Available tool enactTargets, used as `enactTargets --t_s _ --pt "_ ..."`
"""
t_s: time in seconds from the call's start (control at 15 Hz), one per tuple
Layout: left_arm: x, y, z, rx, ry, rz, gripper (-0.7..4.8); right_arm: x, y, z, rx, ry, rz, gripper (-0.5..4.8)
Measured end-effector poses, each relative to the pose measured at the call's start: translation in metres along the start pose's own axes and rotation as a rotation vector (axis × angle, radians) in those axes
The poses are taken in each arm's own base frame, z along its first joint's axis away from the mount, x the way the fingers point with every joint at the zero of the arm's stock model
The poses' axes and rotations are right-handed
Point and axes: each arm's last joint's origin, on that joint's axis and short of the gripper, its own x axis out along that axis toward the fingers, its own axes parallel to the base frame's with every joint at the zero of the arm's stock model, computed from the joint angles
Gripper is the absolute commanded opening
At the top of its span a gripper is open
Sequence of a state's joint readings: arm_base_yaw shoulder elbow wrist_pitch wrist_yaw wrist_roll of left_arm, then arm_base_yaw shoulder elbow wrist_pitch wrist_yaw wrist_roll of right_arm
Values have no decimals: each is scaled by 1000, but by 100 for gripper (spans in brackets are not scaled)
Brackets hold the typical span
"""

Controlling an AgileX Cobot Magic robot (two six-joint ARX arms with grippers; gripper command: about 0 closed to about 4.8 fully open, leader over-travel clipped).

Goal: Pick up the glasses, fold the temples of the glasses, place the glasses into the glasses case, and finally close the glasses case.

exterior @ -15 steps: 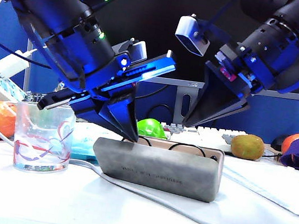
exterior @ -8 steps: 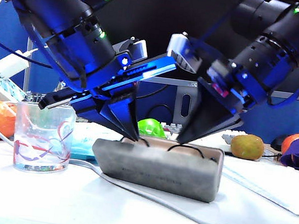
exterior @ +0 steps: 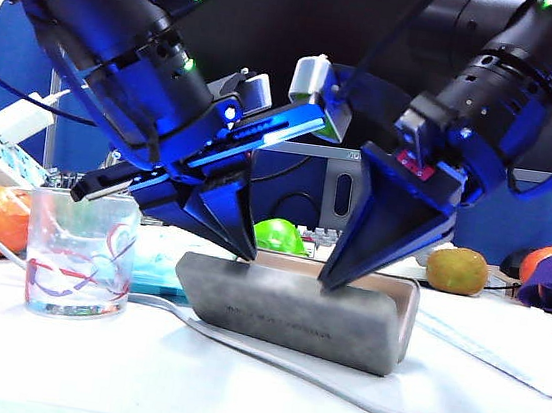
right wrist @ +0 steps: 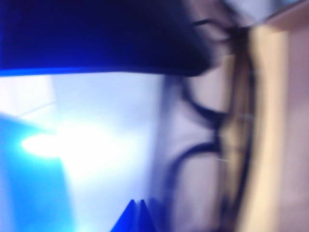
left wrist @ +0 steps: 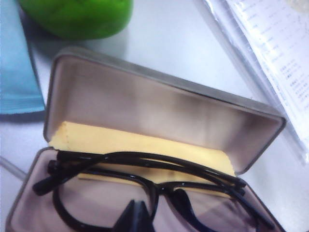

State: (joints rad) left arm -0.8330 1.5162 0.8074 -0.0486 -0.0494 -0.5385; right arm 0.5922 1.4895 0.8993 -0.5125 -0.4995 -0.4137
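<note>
On a white table [exterior: 261,406] cluttered with fruit, the glasses [left wrist: 145,193] are seen folded inside the open glasses case [exterior: 293,314], long axes both running left-right, with left gripper [exterior: 247,251] and right gripper [exterior: 332,282] both pinched empty at its rim; the lid is best pushed down evenly

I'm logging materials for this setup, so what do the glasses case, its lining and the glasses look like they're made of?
The oblong grey glasses case looks like a hard shell with a matte, suede-like skin: it shows no glare. Its inner lining seems a soft beige fabric, with a yellow cloth lying in it. The thin black-framed glasses look like glossy plastic, judging by the highlights along the rim; that could also be lacquered metal.
</note>
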Motion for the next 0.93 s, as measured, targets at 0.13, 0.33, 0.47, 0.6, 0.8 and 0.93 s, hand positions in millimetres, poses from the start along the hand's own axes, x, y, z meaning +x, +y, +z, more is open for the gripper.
enactTargets --t_s 0.13,0.33,0.47,0.6,0.8,0.93 --pt "0 0 0 0 0 0 -4 -14 3 5 -31 -21 -120 -5" --pt "0 0 0 -2 5 4 -3 -33 -30 3 109 -109 -351 -5" --pt "0 1 -2 -18 23 8 -4 -41 -58 -4 218 -183 -425 -5" --pt "0 2 -3 -18 38 11 -3 -37 -83 -13 289 -195 -378 -5" --pt "0 2 -5 -19 62 -4 -4 -16 -101 -10 331 -167 -210 -5" --pt "-5 1 -3 -19 61 -17 -3 -12 -104 -7 329 -173 -176 -5"
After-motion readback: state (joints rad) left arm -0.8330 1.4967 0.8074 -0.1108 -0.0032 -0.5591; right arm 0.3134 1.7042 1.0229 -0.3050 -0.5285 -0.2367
